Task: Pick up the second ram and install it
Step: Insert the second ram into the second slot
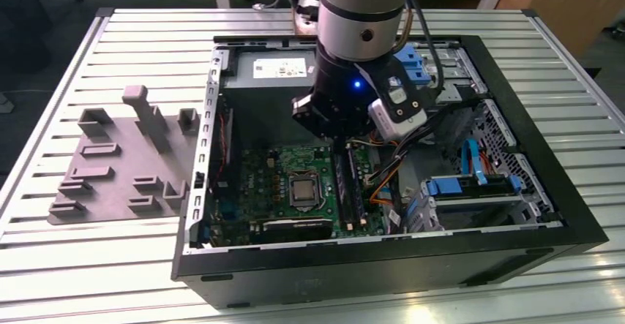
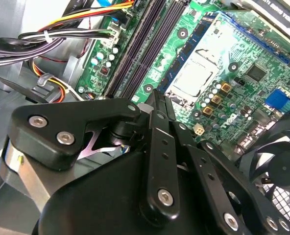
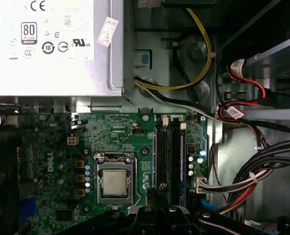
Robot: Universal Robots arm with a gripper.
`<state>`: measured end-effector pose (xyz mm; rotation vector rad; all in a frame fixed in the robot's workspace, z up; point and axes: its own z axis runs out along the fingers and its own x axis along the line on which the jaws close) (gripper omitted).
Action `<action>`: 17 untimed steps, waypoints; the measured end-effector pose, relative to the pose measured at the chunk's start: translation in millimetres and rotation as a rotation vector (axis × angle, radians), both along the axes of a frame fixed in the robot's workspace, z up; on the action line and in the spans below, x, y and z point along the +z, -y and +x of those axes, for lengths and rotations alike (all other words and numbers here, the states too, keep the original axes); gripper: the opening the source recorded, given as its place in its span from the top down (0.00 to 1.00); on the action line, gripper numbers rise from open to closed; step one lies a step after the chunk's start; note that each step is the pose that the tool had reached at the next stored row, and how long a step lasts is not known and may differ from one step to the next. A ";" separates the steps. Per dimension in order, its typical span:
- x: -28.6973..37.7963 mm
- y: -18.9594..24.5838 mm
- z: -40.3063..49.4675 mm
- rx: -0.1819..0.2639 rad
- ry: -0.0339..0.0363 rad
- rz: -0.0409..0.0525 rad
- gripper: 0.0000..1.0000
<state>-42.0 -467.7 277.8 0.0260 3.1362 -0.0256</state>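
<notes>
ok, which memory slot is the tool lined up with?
The black slot nearest the processor: the tool sits at its end, and the other slots lie farther off toward the cables.

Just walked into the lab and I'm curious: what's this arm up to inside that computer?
A robot arm reaches into an open computer case that lies on a slatted table. Its end effector hangs low over the long black memory slots on the green motherboard, next to the processor socket. Whether it holds the second ram, or the strip is already seated, cannot be told from here.
</notes>
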 end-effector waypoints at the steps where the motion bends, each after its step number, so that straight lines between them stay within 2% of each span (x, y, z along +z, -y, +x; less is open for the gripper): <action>1: -0.5 0.0 0.0 0.000 0.0000 -0.0001 0.89; 17: -9.0 0.2 0.6 0.000 0.0000 0.0000 0.89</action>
